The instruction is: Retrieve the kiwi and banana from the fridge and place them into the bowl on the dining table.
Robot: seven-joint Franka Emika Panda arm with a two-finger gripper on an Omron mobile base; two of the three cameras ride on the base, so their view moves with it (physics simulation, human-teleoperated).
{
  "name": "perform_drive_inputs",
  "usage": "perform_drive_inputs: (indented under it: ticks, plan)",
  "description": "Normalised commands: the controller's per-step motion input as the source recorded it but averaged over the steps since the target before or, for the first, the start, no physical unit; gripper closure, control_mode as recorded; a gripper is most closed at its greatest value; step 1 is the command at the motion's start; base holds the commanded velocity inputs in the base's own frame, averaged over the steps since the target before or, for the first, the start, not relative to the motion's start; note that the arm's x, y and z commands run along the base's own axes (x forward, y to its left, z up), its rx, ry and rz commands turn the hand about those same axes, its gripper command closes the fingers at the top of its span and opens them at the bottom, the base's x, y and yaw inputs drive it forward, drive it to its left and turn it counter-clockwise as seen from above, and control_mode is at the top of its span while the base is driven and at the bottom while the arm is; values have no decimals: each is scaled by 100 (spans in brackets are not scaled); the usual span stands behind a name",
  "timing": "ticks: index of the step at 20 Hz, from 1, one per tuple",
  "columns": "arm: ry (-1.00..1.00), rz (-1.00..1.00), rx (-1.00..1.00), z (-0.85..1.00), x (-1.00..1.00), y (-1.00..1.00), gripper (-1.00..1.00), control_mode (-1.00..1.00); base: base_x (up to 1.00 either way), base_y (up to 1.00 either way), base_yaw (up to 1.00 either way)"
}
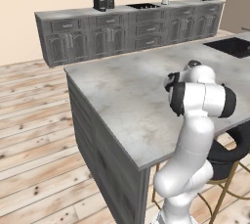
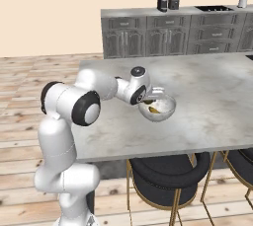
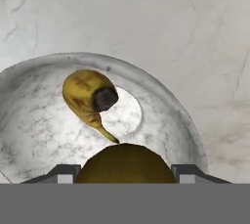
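Observation:
A glassy grey bowl stands on the marbled dining table, under my hand. In it lies the banana, yellow with a dark end facing the camera. My gripper hangs over the bowl's near side, shut on the kiwi, a rounded yellow-green fruit that fills the gap between the two fingertips. From the right base view, the gripper sits at the left rim of the bowl near the front of the dining table. The fridge is out of view.
Black bar stools with gold legs stand along the table's near edge. A dark cooktop is set into the table's far right. The wall counter with a coffee machine runs behind, across wooden floor.

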Motion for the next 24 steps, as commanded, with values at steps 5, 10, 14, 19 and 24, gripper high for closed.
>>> perform_drive_inputs:
  ticks: [5,10,14,19,24]
  plan:
    - [0,1,1,-5,19,-11,-100,-100,0,0,0]
    - [0,0,3,0,11,-21,-100,-100,0,0,0]
    - [0,0,5,0,11,-27,-100,-100,0,0,0]
    - [0,1,1,-9,17,-17,-100,-100,0,0,0]
    - [-1,8,8,0,-27,-26,-100,-100,0,0,0]
